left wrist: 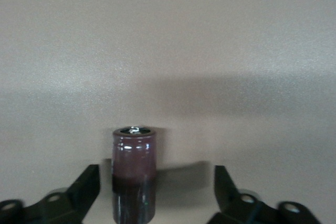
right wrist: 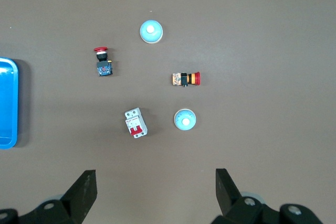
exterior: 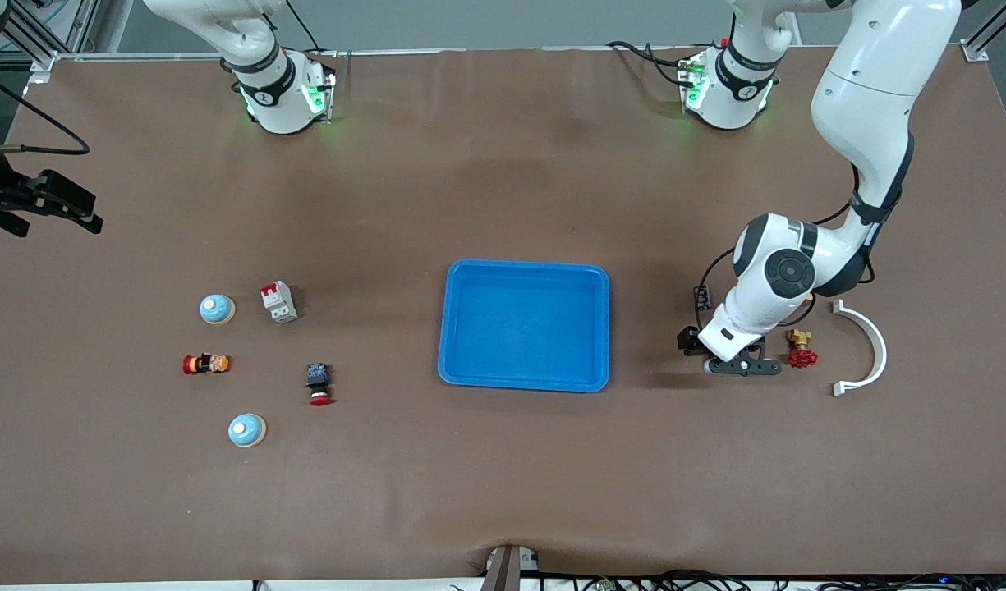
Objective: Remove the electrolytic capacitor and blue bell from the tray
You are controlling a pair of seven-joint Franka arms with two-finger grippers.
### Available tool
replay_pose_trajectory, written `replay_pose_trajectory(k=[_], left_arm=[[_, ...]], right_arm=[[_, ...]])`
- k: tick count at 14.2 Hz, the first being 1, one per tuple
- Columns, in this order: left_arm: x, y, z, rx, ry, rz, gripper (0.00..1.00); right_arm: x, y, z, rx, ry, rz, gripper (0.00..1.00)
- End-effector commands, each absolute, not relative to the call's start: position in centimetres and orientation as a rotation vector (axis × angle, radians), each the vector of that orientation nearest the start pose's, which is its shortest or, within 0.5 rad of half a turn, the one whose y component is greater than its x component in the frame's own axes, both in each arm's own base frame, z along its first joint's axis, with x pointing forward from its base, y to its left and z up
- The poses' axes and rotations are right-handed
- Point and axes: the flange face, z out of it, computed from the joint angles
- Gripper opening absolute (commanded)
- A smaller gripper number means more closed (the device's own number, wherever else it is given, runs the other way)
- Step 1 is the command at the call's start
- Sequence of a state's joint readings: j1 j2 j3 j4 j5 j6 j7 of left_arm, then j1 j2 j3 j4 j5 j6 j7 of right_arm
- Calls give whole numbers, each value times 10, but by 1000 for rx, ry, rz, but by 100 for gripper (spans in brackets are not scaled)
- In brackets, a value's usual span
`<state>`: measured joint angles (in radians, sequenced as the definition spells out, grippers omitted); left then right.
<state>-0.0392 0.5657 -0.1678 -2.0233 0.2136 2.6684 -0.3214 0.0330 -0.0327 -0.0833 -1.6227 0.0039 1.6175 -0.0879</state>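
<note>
A dark maroon capacitor (left wrist: 134,171) lies on its side on the brown table between the open fingers of my left gripper (left wrist: 156,182), nearer one finger and touched by neither. In the front view my left gripper (exterior: 742,366) is low over the table between the blue tray (exterior: 523,275) and a red valve, and it hides the capacitor. Two light blue bells (exterior: 217,309) (exterior: 246,430) sit toward the right arm's end; they also show in the right wrist view (right wrist: 185,120) (right wrist: 151,31). My right gripper (right wrist: 156,179) is open and empty, held high at that end (exterior: 59,205).
A red-handled brass valve (exterior: 801,351) and a white curved part (exterior: 868,349) lie beside the left gripper. Near the bells are a white and red circuit breaker (exterior: 278,301), a red and yellow push button (exterior: 205,364) and a red-capped button switch (exterior: 319,384).
</note>
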Motion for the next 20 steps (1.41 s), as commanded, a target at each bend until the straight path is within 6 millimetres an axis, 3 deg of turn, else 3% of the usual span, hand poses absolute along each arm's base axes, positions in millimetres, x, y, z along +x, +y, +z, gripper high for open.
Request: replay_pose_trajectory(k=[1, 4, 9, 15, 17, 20], left_arm=[[593, -129, 179, -3142, 43, -174, 100], [593, -130, 181, -3140, 36, -177, 100], [607, -133, 203, -3117, 1, -139, 100], [650, -123, 258, -3091, -60, -115, 100], [660, -103, 272, -3092, -118, -154, 100], [673, -86, 316, -3065, -167, -140, 100]], right_arm=[[547, -30, 627, -3145, -68, -53, 100], [547, -31, 629, -3145, -61, -60, 100], [547, -31, 630, -3147, -65, -62, 100], [547, -30, 630, -3147, -68, -64, 100], [547, -32, 630, -3147, -63, -64, 100], [548, -31, 633, -3146, -63, -74, 100]])
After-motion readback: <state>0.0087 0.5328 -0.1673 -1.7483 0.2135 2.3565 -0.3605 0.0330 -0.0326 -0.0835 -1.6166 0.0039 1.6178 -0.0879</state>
